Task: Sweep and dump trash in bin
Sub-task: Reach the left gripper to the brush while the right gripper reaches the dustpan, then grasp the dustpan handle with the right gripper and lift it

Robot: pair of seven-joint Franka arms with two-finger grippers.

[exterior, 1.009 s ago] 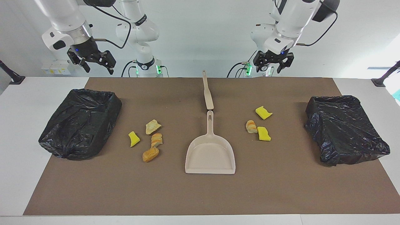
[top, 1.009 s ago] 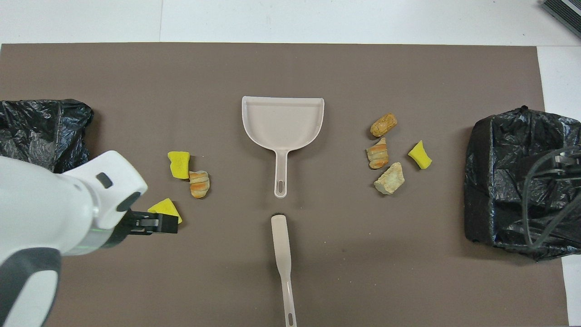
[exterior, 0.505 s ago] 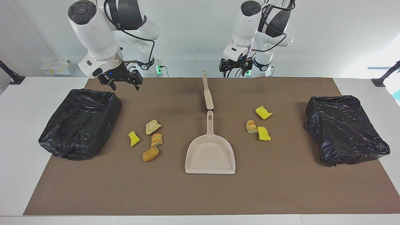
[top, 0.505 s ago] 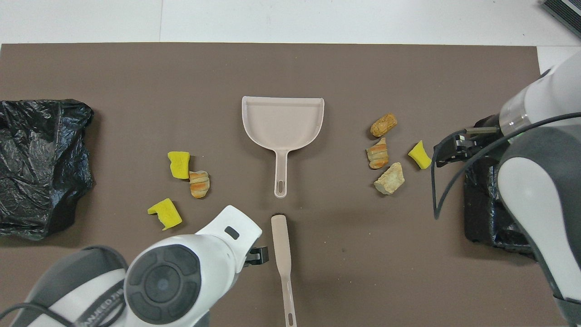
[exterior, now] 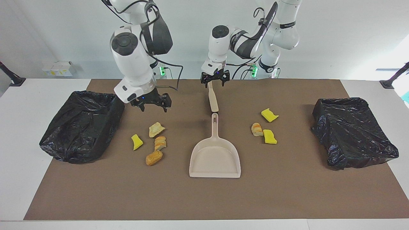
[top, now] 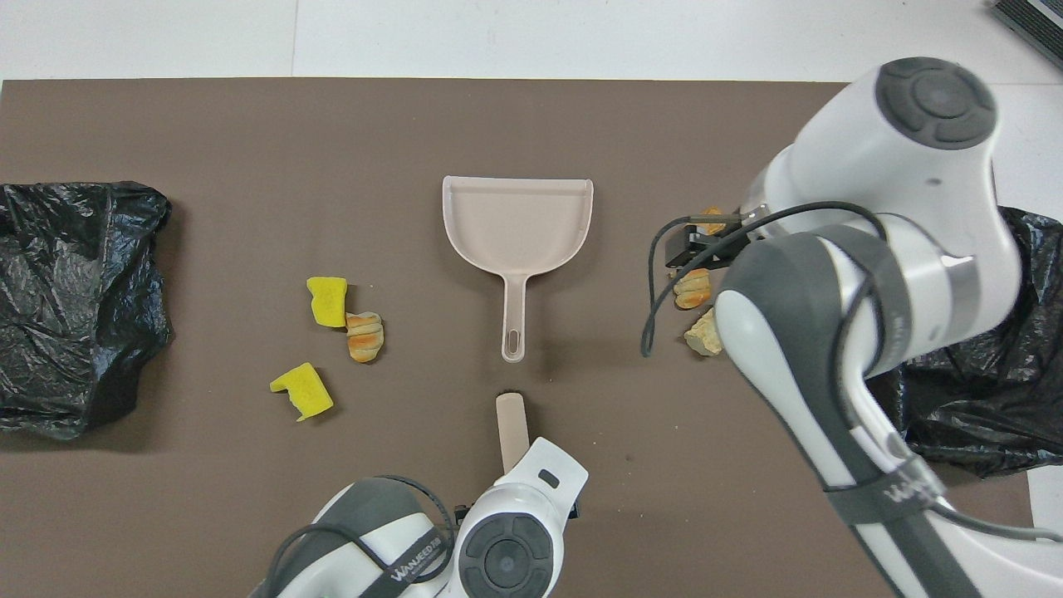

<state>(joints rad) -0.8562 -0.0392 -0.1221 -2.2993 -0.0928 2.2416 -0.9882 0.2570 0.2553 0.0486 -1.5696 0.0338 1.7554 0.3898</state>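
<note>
Trash lies in two groups on the brown mat. Toward the right arm's end are a yellow sponge bit [exterior: 137,141] and three bread-like pieces [exterior: 156,129] [exterior: 160,143] [exterior: 154,157]. Toward the left arm's end are two yellow sponge bits [exterior: 269,115] [exterior: 270,136] and a bread piece [exterior: 257,129]. A black-bagged bin [exterior: 83,124] [top: 980,399] stands at the right arm's end. My right gripper [exterior: 152,105] hangs open over the mat beside this bin. My left gripper [exterior: 214,80] is open, low over the brush handle, one finger on each side of it.
A beige dustpan [exterior: 214,156] [top: 516,224] lies mid-mat, its handle toward the robots. The beige brush [exterior: 212,97] [top: 511,419] lies in line with it. A second black-bagged bin [exterior: 353,132] [top: 75,299] stands at the left arm's end.
Both arms swung in toward the middle and came down. The left gripper moved onto the brush handle. The right gripper moved from over its bin to beside the nearby trash.
</note>
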